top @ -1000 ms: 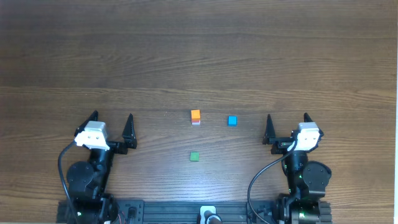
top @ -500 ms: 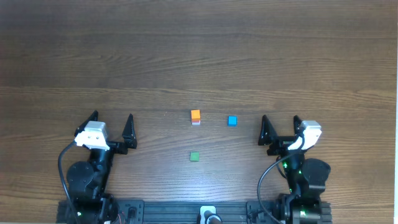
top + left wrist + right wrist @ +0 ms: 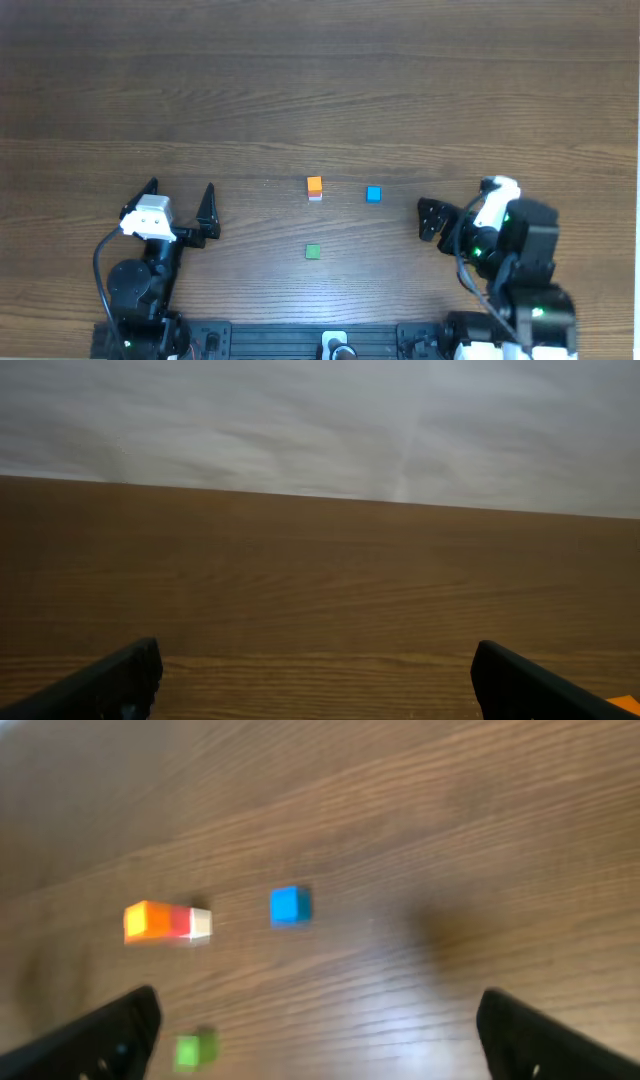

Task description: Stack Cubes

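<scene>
Desk: A wood-grain desk (image 3: 320,80) carried every cube, its grain running across the top view.

Stack: The orange-topped stack (image 3: 314,187) stood near the middle of the desk. From above it showed an orange top with a pale sliver beneath. In the right wrist view its side read orange, then red, then white, the three colours touching in one line.

Blue cube: The blue cube (image 3: 373,194) sat alone on the desk beside the stack, on the right arm's side. Bare wood lay between the two.

Green cube: The green cube (image 3: 312,252) lay alone, nearer the arm bases than the stack and roughly in line with it. It touched nothing and was well apart from the blue cube.

Left pincer: The left pincer (image 3: 180,190) was spread wide and held nothing. It sat well to the left of all the cubes, pointing up the top view. In the left wrist view its two dark fingers stood far apart with bare desk between them. A pale grey backdrop (image 3: 320,420) rose beyond the desk's far edge.

Right pincer: The right pincer (image 3: 428,220) was turned toward the middle of the desk, near the blue cube but apart from it. In the right wrist view its fingers stood wide and gripped nothing. The stack, the blue cube and the green cube all lay ahead of them, none touching a finger.
</scene>
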Controlling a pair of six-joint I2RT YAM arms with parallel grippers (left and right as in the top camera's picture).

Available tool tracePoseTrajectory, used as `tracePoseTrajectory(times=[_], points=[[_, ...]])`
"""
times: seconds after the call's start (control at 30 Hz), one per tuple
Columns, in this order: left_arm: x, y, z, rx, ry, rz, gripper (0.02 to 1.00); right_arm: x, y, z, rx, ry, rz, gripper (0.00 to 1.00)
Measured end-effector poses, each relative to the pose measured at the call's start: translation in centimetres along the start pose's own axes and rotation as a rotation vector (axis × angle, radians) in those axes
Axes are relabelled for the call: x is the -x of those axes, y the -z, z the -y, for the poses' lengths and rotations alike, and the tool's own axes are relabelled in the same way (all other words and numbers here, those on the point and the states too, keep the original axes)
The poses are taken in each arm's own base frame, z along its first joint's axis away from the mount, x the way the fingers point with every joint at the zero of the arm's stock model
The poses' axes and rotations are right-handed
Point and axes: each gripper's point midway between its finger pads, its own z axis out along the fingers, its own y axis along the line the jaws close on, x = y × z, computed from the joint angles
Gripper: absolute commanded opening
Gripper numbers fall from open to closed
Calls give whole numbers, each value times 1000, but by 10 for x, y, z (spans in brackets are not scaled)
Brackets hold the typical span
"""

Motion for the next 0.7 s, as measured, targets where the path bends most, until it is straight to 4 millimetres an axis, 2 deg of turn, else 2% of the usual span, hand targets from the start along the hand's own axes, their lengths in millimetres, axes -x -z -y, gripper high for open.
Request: tracePoseTrajectory(times=[0.13, 0.27, 0.47, 0.7], points=[[0, 0, 0, 0, 0, 0, 1000, -4, 10, -16, -2, 31, -133, 991], [0, 0, 0, 0, 0, 0, 998, -13, 8, -40, 27, 114, -251, 991], [0, 0, 0, 0, 0, 0, 998, -40, -11, -74, 6, 227, -412, 993], [0, 0, 0, 0, 0, 0, 1000, -77, -38, -100, -112, 276, -557, 991]])
